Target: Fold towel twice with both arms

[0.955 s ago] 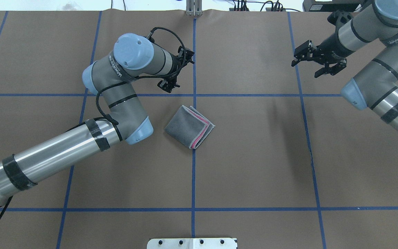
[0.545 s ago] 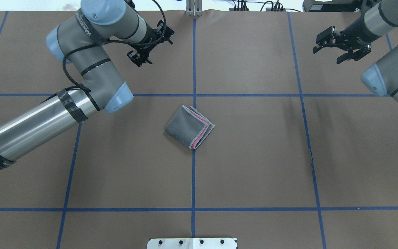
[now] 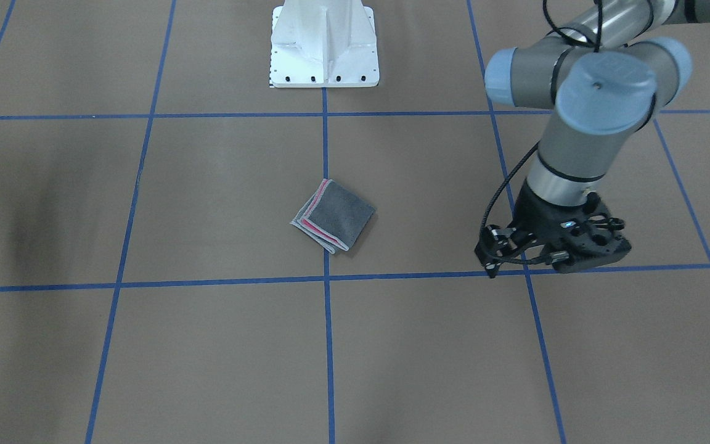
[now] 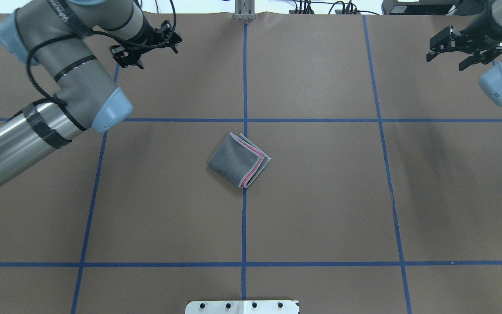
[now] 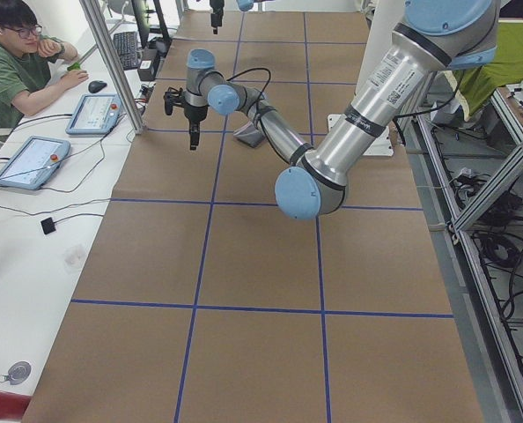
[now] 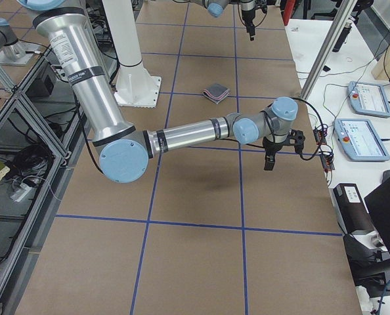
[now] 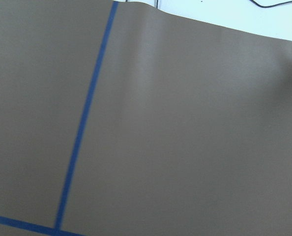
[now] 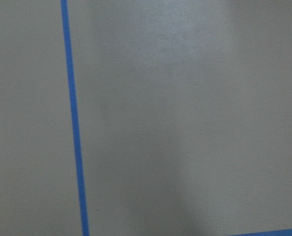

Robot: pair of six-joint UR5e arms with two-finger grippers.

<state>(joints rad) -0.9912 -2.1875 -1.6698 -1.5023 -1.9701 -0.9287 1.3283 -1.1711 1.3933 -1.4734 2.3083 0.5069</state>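
The towel [image 4: 239, 160] lies folded into a small square at the table's middle, dark grey face up, with pink and pale grey edges showing on one side; it also shows in the front view [image 3: 333, 216] and the right view [image 6: 216, 92]. My left gripper [image 4: 155, 56] hangs open and empty over the far left of the table, well away from the towel. In the front view only the left gripper's body [image 3: 552, 246] shows, seen from above. My right gripper [image 4: 445, 62] is open and empty at the far right. Both wrist views show brown paper and blue tape.
Brown paper with blue tape lines [image 4: 244, 218] covers the table. The white pedestal base [image 3: 324, 43] stands at the robot's side. A person [image 5: 15, 53] sits at a side desk with tablets [image 5: 94, 113].
Both arms have swung outward and farther from the towel, the left toward the far left, the right toward the far right. The towel has not moved.
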